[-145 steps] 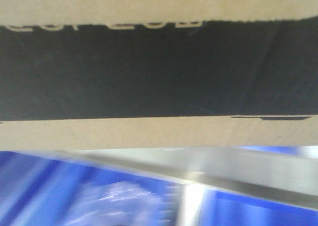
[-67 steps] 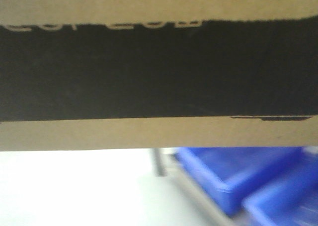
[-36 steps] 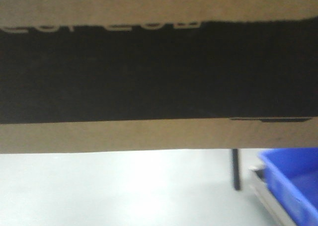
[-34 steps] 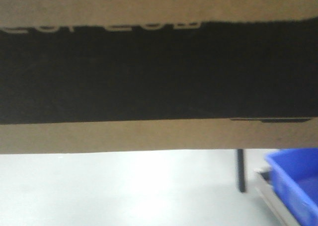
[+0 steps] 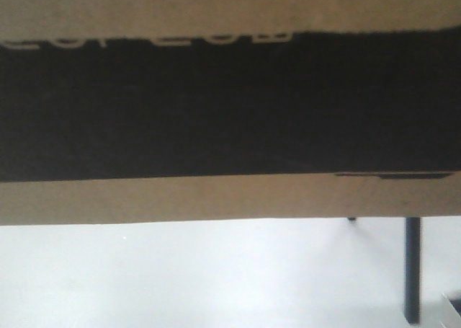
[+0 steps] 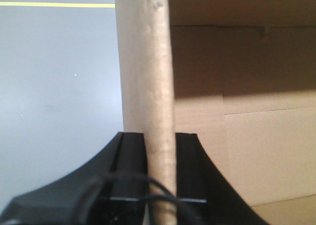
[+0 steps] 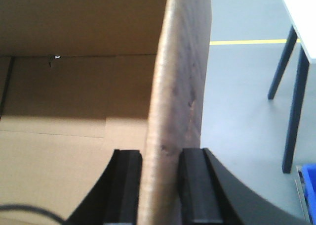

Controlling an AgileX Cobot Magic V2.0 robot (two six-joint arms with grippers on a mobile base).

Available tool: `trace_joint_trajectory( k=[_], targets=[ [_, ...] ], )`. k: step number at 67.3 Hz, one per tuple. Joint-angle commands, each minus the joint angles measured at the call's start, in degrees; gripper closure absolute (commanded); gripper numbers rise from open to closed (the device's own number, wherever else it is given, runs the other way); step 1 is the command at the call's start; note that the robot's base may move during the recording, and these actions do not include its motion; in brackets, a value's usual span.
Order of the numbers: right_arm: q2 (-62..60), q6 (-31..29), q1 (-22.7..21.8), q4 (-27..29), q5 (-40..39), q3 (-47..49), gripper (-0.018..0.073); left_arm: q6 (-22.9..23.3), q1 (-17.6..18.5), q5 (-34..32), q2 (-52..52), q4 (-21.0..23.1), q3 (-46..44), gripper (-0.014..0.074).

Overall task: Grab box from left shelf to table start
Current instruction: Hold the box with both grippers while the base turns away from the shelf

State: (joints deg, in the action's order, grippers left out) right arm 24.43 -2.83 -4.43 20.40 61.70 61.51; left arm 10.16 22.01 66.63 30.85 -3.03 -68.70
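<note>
Box (image 5: 230, 112) hangs from two thin walls.
Left gripper (image 6: 159, 142) and right gripper (image 7: 161, 159) each clamp a cardboard wall; it could bend or slip free, dropping the load.

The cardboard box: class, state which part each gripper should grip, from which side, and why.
On the box, grip the thin side walls, one per gripper, as the left gripper and right gripper do: slide over the free edge, one finger inside, one outside. The open box exposes both faces of each wall.
</note>
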Motion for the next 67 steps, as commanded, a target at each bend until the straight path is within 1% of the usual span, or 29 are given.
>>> trace_joint_trajectory(
  k=[1,67],
  targets=[
    [0.9,-0.3,-0.3,-0.1,-8.0,1.6,0.0501,-0.7,0.7,-9.8,-0.2,5.0,-2.2,0.0689],
    [0.9,-0.3,-0.3,-0.1,-8.0,1.6,0.0501,-0.7,0.7,-9.8,-0.2,5.0,-2.2,0.0689]
  ],
)
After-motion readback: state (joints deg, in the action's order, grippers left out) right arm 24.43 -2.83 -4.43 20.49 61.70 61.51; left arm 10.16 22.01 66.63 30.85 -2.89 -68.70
